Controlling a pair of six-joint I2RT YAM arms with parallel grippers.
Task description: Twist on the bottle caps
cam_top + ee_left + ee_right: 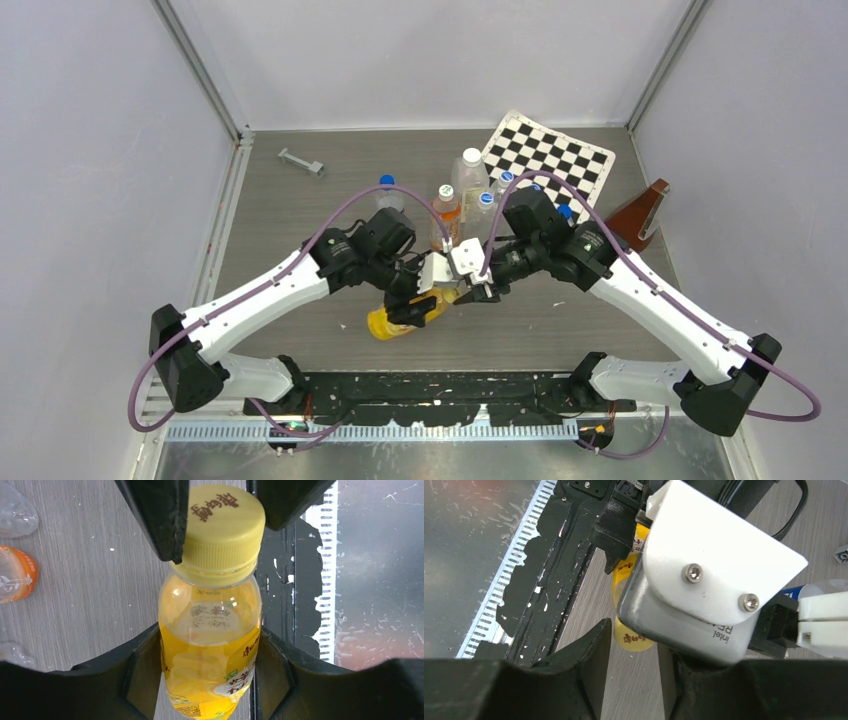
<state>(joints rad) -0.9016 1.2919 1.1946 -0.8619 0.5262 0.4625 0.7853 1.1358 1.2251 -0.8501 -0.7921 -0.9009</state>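
Note:
The yellow-orange juice bottle (pixel 385 323) (pixel 210 645) lies tilted above the table's near middle. My left gripper (pixel 415 300) (pixel 210 640) is shut on its body, with one finger on each side of the label. The yellow cap (pixel 223 525) (pixel 631 641) sits on the bottle's neck. My right gripper (pixel 480 290) (pixel 636 640) comes in from the right and is closing on that cap. Its black fingers (pixel 160 515) are closing in from both sides of the cap. In the right wrist view the left wrist's camera housing (pixel 704 575) hides most of the bottle.
Several upright bottles stand behind the grippers, among them a tall clear one with a white cap (pixel 470 170) and an orange drink bottle (pixel 446 210). A checkerboard sheet (pixel 548 155) lies at the back right, a brown stand (pixel 640 212) at the right and a small metal piece (pixel 302 161) at the back left.

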